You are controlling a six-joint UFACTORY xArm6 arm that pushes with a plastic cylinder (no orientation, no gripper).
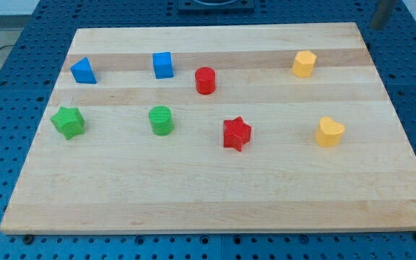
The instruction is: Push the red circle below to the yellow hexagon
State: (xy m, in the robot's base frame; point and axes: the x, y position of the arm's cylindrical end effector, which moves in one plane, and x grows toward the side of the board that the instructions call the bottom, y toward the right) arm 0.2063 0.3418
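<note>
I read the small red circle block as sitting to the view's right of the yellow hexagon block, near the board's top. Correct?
Not quite. In the camera view the small red circle block sits to the view's left of the yellow hexagon block, not its right. Both do lie near the wooden board's top.

Blue triangle [83, 71] and blue cube [162, 65] sat toward the view's top left. Green star [68, 122] and green cylinder [161, 120] lay below them. Red star [237, 133] and yellow heart [329, 132] stood further right on the wooden board [215, 202].

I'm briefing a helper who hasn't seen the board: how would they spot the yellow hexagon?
Look at the wooden board, toward its top right corner in the view. The yellow hexagon sits there alone. The other yellow block, a heart, lies lower, and the red circle is nearer the middle.
</note>
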